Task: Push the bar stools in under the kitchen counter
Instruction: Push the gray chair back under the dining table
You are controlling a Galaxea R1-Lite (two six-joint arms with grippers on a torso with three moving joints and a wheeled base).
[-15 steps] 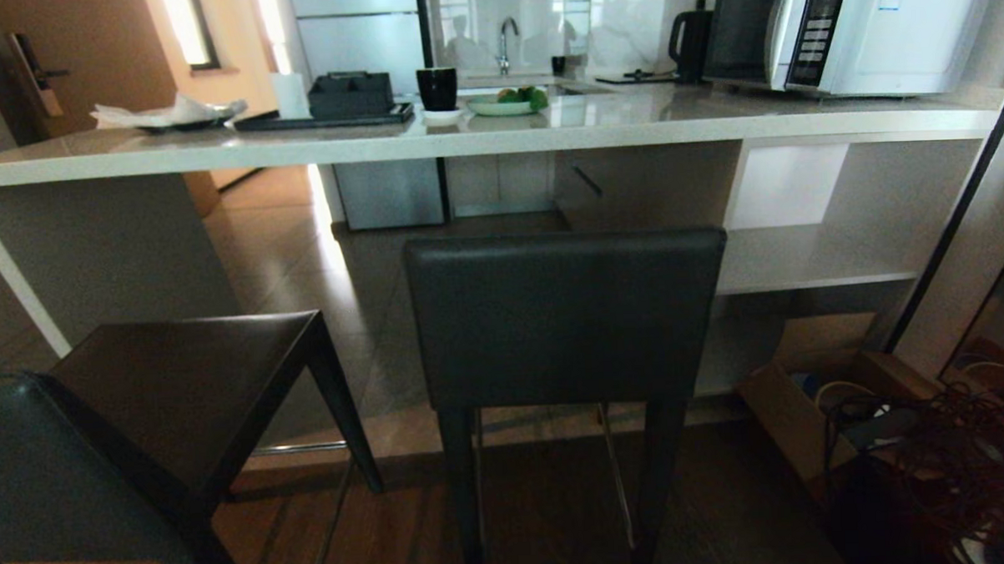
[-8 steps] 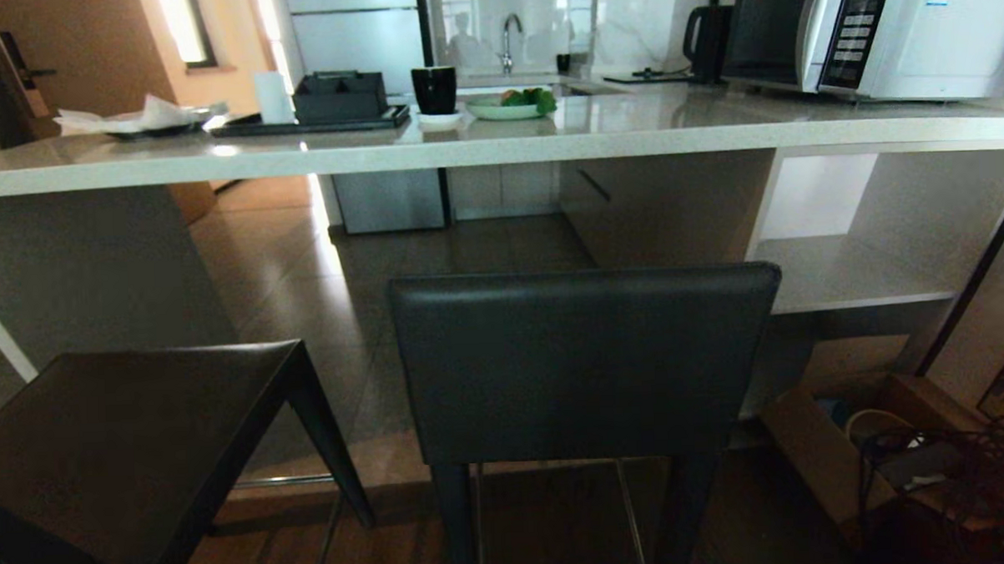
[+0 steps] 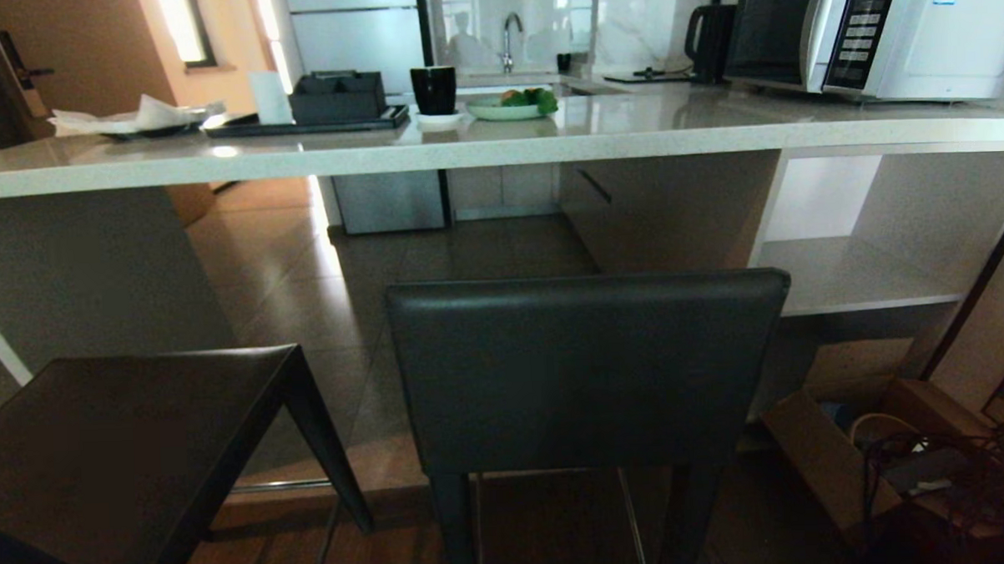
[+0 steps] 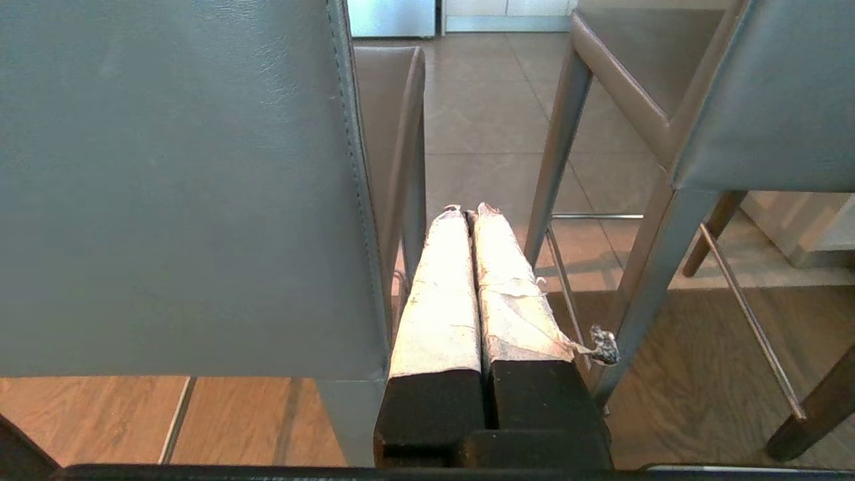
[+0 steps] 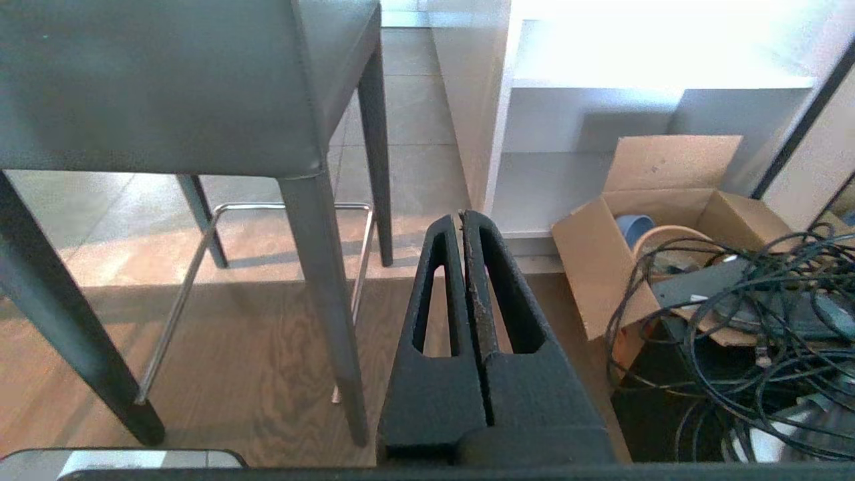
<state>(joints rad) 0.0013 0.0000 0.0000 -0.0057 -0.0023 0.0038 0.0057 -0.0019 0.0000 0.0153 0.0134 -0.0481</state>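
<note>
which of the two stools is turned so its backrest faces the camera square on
The middle bar stool: its backrest faces the head camera flat, hiding its seat. The left bar stool is angled, showing its bare seat top instead.

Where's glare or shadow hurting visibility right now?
Head view: backlit, dim; glare streaks the floor under the counter; stools near-black. Right wrist view: shelf blown out white. Left wrist view: evenly lit, stool back clear.

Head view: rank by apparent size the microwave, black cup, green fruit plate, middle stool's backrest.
1. Stool backrest, nearest the camera, so inflated
2. Microwave, partly cropped
3. Fruit plate
4. Black cup, close to the plate in apparent size
</note>
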